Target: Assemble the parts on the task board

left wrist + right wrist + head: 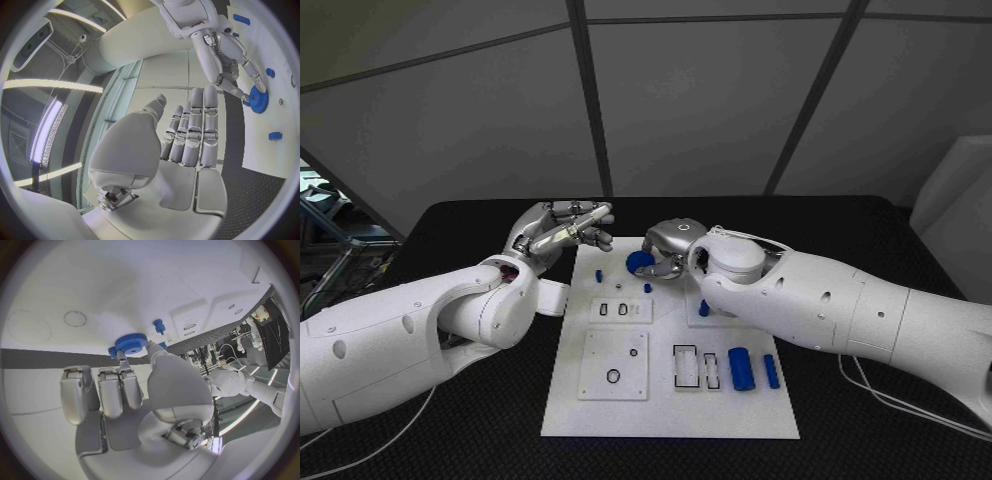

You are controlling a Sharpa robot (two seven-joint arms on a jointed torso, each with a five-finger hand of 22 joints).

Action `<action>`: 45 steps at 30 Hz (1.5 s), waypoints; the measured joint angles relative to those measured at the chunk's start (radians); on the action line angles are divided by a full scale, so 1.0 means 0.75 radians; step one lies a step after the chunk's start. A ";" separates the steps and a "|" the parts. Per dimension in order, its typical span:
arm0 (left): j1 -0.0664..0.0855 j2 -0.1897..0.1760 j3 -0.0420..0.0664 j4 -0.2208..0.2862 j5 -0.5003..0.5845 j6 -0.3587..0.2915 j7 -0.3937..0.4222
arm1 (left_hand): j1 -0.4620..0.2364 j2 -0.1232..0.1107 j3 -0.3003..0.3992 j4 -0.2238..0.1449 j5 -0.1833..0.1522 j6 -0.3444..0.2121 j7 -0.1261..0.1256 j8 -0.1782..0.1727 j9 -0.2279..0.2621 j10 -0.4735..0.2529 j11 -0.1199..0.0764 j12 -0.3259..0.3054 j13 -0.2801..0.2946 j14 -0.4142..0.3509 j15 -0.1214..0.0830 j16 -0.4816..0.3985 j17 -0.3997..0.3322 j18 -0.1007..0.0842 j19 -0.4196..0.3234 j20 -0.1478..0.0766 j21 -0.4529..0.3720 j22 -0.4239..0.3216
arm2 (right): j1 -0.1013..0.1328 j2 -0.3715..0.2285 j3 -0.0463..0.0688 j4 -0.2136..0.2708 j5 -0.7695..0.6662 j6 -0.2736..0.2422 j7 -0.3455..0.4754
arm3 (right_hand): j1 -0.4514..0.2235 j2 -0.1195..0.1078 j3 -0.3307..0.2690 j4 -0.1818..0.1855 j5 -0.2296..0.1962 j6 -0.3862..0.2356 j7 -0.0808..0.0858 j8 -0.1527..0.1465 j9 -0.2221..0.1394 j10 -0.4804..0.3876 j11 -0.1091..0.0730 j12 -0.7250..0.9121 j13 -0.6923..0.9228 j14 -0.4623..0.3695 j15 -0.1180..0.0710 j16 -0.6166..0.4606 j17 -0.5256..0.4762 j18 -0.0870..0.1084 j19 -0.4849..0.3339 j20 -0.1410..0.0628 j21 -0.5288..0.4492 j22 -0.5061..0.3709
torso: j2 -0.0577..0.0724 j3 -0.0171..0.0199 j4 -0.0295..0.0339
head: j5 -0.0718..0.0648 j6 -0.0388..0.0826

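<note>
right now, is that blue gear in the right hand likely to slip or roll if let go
The blue gear looks rigid and light, probably plastic. Its toothed rim should give the right hand some bite, so slipping seems unlikely. Round, it might roll if dropped on edge onto the task board.

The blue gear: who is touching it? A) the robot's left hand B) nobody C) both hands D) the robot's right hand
D: the right hand has its fingers on the blue gear at the task board, while the left hand is lifted away, holding nothing.
</note>
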State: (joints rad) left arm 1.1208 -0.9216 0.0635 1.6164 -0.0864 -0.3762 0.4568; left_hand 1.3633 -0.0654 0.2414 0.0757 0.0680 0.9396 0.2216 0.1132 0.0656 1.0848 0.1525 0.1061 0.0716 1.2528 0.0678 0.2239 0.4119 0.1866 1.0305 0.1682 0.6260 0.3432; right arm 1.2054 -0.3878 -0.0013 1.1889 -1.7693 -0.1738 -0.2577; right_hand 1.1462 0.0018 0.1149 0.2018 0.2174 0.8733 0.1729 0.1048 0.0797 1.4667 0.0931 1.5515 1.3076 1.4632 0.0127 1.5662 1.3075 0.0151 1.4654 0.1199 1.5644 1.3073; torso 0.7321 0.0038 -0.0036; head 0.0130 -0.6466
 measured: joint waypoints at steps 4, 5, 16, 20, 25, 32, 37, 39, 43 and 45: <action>0.000 -0.002 0.000 0.000 0.000 -0.003 -0.004 | 0.000 0.000 0.000 0.000 0.000 0.000 0.000 0.000 0.000 0.000 0.000 0.000 0.000 0.000 0.000 0.000 0.000 0.000 0.000 0.000 0.000 0.000 | -0.002 -0.015 -0.002 0.008 0.014 -0.019 0.006 | 0.000 0.000 0.005 -0.005 0.012 -0.004 0.005 -0.005 -0.004 0.000 0.000 0.000 0.000 0.000 0.000 0.000 0.000 0.000 0.000 0.000 0.000 0.000 | 0.000 0.0003 -0.0018 | 0.001 0.002; 0.000 -0.002 0.000 0.000 0.000 -0.004 -0.005 | 0.000 0.000 0.000 0.000 0.000 0.000 0.000 0.000 0.000 0.000 0.000 0.000 0.000 0.000 0.000 0.000 0.000 0.000 0.000 0.000 0.000 0.000 | -0.003 -0.019 -0.003 0.012 0.016 -0.029 0.008 | 0.000 0.000 0.006 -0.006 0.018 -0.012 0.011 -0.013 -0.008 0.000 0.000 0.000 0.000 0.000 0.000 0.000 0.000 0.000 0.000 0.000 0.000 0.000 | 0.000 0.0004 -0.0018 | 0.001 0.003; 0.000 -0.006 0.000 -0.001 0.000 -0.007 -0.010 | 0.000 0.000 0.004 -0.004 0.000 0.000 0.000 0.000 0.000 0.000 0.000 0.000 0.000 0.000 0.000 0.000 0.002 0.000 0.000 0.000 0.000 0.000 | -0.007 -0.172 -0.003 0.164 0.052 -0.254 0.058 | 0.061 -0.029 0.029 -0.053 0.055 0.008 0.009 -0.020 -0.009 0.000 0.000 0.000 0.000 0.005 0.005 0.000 0.000 0.000 0.000 0.000 0.000 0.000 | -0.002 0.0017 -0.0026 | -0.003 0.013; 0.000 -0.010 0.000 -0.001 0.000 -0.007 -0.011 | 0.001 0.001 0.004 -0.004 0.000 0.000 0.000 0.000 0.000 -0.005 -0.005 -0.005 0.000 0.000 0.000 -0.006 0.003 0.000 -0.004 0.004 0.000 0.001 | -0.007 -0.296 0.001 0.253 0.106 -0.291 0.084 | 0.104 -0.050 0.032 -0.085 0.007 0.038 0.004 -0.010 -0.006 0.000 0.000 0.000 0.000 0.005 0.005 0.000 0.000 0.000 0.000 0.000 0.000 0.000 | -0.002 0.0017 -0.0026 | -0.002 0.014; 0.000 -0.019 0.000 -0.001 0.000 -0.007 -0.013 | 0.009 0.009 0.004 -0.012 0.000 0.000 0.000 0.000 0.000 -0.005 -0.005 -0.005 0.000 0.000 0.000 -0.005 0.005 0.000 -0.005 0.005 0.000 0.002 | -0.008 -0.471 0.027 0.315 0.279 -0.303 0.141 | 0.202 -0.098 0.025 -0.162 -0.081 0.066 -0.005 -0.005 -0.006 0.000 0.000 0.000 0.000 0.003 -0.004 0.000 0.000 0.000 0.000 0.000 0.000 0.000 | -0.006 0.0033 -0.0098 | 0.001 0.017; 0.000 -0.015 0.000 -0.004 0.000 -0.007 -0.014 | 0.009 0.009 0.004 -0.012 0.000 0.000 0.000 0.000 0.000 -0.005 -0.005 -0.005 0.000 0.000 0.000 -0.005 0.005 0.000 -0.005 0.005 0.005 0.002 | -0.007 -0.646 0.040 0.309 0.510 -0.282 0.272 | 0.277 -0.099 0.032 -0.216 -0.059 0.075 -0.015 -0.005 -0.009 0.000 -0.010 -0.014 0.000 0.006 -0.018 0.000 0.000 0.000 0.000 -0.010 -0.008 0.000 | -0.012 0.0084 -0.0220 | -0.004 0.023; 0.000 -0.007 0.000 -0.009 0.000 -0.007 -0.015 | 0.009 0.009 0.008 -0.015 0.000 0.000 0.000 0.000 0.000 -0.005 -0.005 -0.005 0.000 0.000 0.000 -0.005 0.007 0.000 -0.005 0.005 0.005 0.002 | -0.007 -0.675 0.042 0.264 0.591 -0.254 0.352 | 0.293 -0.104 0.034 -0.238 0.009 0.087 -0.027 -0.005 -0.011 -0.005 -0.024 -0.025 0.000 0.002 -0.032 0.000 0.000 0.000 0.000 -0.020 -0.017 0.000 | -0.015 0.0129 -0.0271 | -0.020 0.028; 0.000 -0.002 0.000 -0.013 0.000 -0.006 -0.015 | 0.009 0.009 0.008 -0.015 0.000 0.000 0.000 0.000 0.000 -0.005 -0.005 -0.005 0.000 0.000 0.000 -0.005 0.007 0.000 -0.005 0.005 0.005 0.002 | -0.007 -0.673 0.042 0.232 0.617 -0.240 0.380 | 0.293 -0.104 0.031 -0.241 0.023 0.087 -0.027 -0.005 -0.012 -0.005 -0.025 -0.025 0.000 0.002 -0.032 0.000 0.000 0.000 0.005 -0.025 -0.017 0.000 | -0.015 0.0132 -0.0276 | -0.024 0.030; -0.002 0.004 0.000 -0.018 0.000 -0.006 -0.015 | 0.009 0.009 0.008 -0.015 0.000 0.000 0.000 0.000 0.000 -0.005 -0.005 -0.005 0.000 0.000 0.000 -0.005 0.006 0.000 -0.005 0.005 0.005 0.002 | -0.008 -0.655 0.042 0.180 0.659 -0.218 0.421 | 0.299 -0.109 0.027 -0.245 0.026 0.087 -0.027 -0.005 -0.012 -0.005 -0.025 -0.025 0.000 0.002 -0.032 0.000 0.000 0.000 0.005 -0.025 -0.017 0.000 | -0.015 0.0124 -0.0275 | -0.033 0.033; -0.002 0.007 0.000 -0.020 0.000 -0.005 -0.015 | 0.009 0.009 0.008 -0.015 0.000 0.000 0.000 0.000 0.000 -0.005 -0.005 -0.005 0.000 0.000 0.000 -0.011 0.006 0.000 -0.005 0.005 0.005 0.002 | -0.009 -0.644 0.042 0.163 0.673 -0.211 0.433 | 0.299 -0.109 0.027 -0.245 0.032 0.079 -0.019 -0.005 -0.014 -0.005 -0.025 -0.031 0.000 0.002 -0.032 0.000 0.000 0.000 0.005 -0.025 -0.017 0.000 | -0.014 0.0123 -0.0268 | -0.037 0.033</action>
State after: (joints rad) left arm 1.1195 -0.9163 0.0634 1.6012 -0.0863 -0.3800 0.4458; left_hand 1.3700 -0.0590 0.2471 0.0644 0.0680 0.9397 0.2215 0.1133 0.0656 1.0813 0.1489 0.1025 0.0716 1.2528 0.0678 0.2157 0.4167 0.1865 1.0270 0.1718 0.6299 0.3448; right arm 1.1985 -0.8711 0.0300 1.3110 -1.2647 -0.3318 0.0673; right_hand 1.3700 -0.0798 0.1354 0.0180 0.2412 0.9325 0.1589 0.1007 0.0695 1.4631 0.0747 1.5280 1.3076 1.4649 -0.0110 1.5661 1.3073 0.0150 1.4689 0.1012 1.5519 1.3073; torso 0.7215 0.0130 -0.0238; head -0.0146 -0.6216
